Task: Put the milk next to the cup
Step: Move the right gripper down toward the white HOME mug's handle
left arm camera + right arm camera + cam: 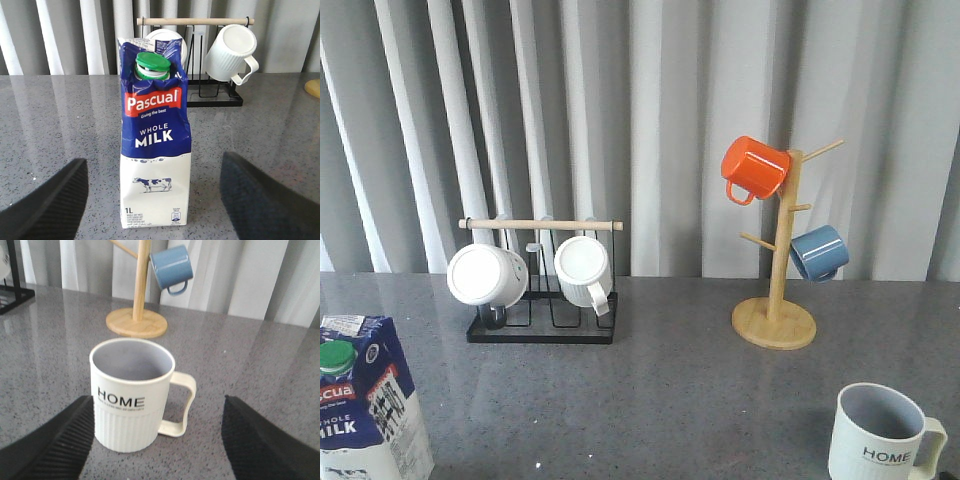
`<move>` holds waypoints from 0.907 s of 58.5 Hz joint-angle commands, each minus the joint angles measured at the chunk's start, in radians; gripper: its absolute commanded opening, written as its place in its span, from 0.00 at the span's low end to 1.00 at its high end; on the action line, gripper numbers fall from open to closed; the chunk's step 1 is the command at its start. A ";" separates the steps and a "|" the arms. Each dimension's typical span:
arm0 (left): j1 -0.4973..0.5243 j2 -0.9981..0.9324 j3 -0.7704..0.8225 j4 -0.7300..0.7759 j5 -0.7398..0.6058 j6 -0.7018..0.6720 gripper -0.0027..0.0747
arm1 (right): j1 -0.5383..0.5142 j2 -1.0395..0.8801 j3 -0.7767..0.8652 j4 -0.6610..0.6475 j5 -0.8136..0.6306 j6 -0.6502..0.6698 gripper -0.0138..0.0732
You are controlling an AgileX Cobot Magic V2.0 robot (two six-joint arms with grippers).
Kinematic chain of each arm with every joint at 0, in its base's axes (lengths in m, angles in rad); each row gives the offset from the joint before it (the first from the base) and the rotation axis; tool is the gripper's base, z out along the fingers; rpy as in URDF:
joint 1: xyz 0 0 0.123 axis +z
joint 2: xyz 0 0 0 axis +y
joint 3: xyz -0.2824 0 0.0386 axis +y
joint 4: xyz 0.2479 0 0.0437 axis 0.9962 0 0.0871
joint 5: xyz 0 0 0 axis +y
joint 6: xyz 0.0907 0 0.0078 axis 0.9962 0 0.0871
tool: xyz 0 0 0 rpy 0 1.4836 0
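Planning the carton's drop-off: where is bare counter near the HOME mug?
The grey counter lies bare from the blue-and-white milk carton across to the cream HOME mug, in front of the black wire mug rack and round-based wooden mug tree. The back row is crowded.

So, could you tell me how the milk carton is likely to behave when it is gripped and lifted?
The milk is tall on a narrow base, so it probably tips easily. Its creased card walls likely dent under squeezing.

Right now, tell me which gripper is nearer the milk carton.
Left. The left gripper faces the milk carton, which stands upright just ahead of its open jaws, untouched. The right gripper is across the table, open before the HOME cup.
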 commanded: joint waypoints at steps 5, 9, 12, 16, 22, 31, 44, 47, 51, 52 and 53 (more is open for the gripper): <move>-0.006 0.007 -0.035 -0.007 -0.074 -0.011 0.73 | -0.007 0.150 -0.013 -0.011 -0.220 0.027 0.76; -0.006 0.007 -0.035 -0.007 -0.074 -0.011 0.73 | -0.007 0.207 -0.013 -0.004 -0.271 0.027 0.76; -0.006 0.007 -0.035 -0.007 -0.074 -0.011 0.73 | -0.007 0.244 -0.013 0.000 -0.313 0.027 0.76; -0.006 0.007 -0.035 -0.007 -0.074 -0.011 0.73 | -0.007 0.288 -0.013 0.022 -0.363 0.027 0.76; -0.006 0.007 -0.035 -0.007 -0.074 -0.011 0.73 | -0.007 0.334 -0.013 0.079 -0.418 0.022 0.76; -0.006 0.007 -0.035 -0.007 -0.074 -0.011 0.73 | -0.007 0.387 -0.013 0.091 -0.483 -0.014 0.76; -0.006 0.007 -0.035 -0.007 -0.074 -0.011 0.73 | -0.023 0.455 -0.013 0.088 -0.529 -0.048 0.76; -0.006 0.007 -0.035 -0.007 -0.074 -0.011 0.73 | -0.050 0.463 -0.013 0.084 -0.529 -0.037 0.76; -0.006 0.007 -0.035 -0.007 -0.074 -0.011 0.73 | -0.091 0.463 -0.013 0.083 -0.526 -0.022 0.76; -0.006 0.007 -0.035 -0.007 -0.074 -0.011 0.73 | -0.103 0.463 -0.013 0.078 -0.526 -0.021 0.76; -0.006 0.007 -0.035 -0.007 -0.074 -0.011 0.73 | -0.112 0.463 -0.013 0.073 -0.529 -0.021 0.76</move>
